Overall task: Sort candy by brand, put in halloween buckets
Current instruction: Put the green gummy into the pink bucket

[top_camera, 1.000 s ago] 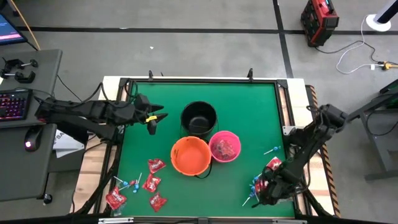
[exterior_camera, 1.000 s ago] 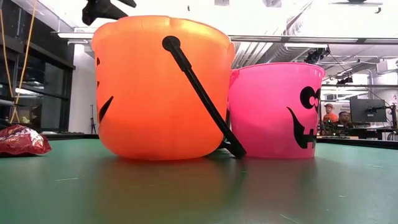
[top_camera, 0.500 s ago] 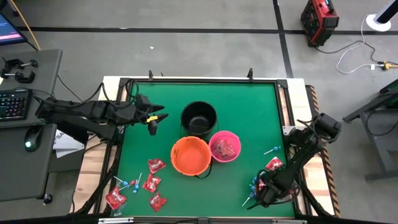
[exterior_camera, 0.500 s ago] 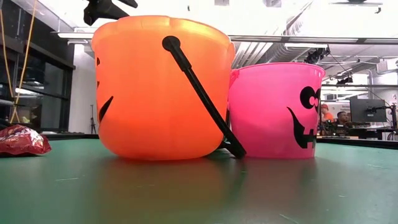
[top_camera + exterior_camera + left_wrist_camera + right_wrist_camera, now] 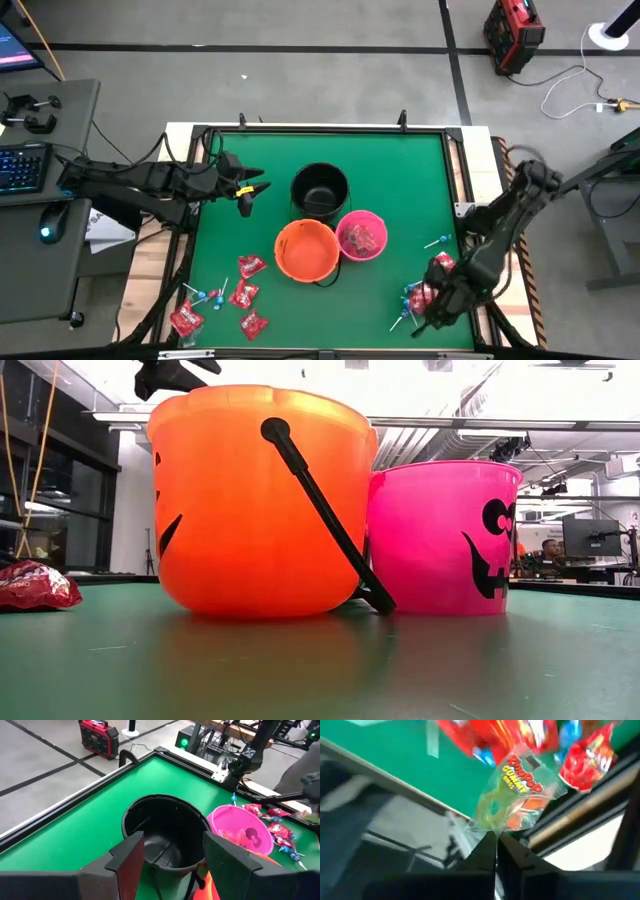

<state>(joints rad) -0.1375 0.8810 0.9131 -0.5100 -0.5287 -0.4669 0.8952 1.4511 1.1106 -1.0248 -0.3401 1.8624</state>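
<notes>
Right hand (image 5: 495, 851) pinches a clear gummy-ring packet (image 5: 517, 795) by its edge, fingers shut on it, over the pile of candy (image 5: 425, 290) at the surface's right front corner. Pick-up looks made; the packet still has to go to a bucket, pink (image 5: 361, 236), orange (image 5: 306, 250) or black (image 5: 320, 190), whichever suits this brand. Left hand (image 5: 172, 862) waits open to the left of the black one.
</notes>
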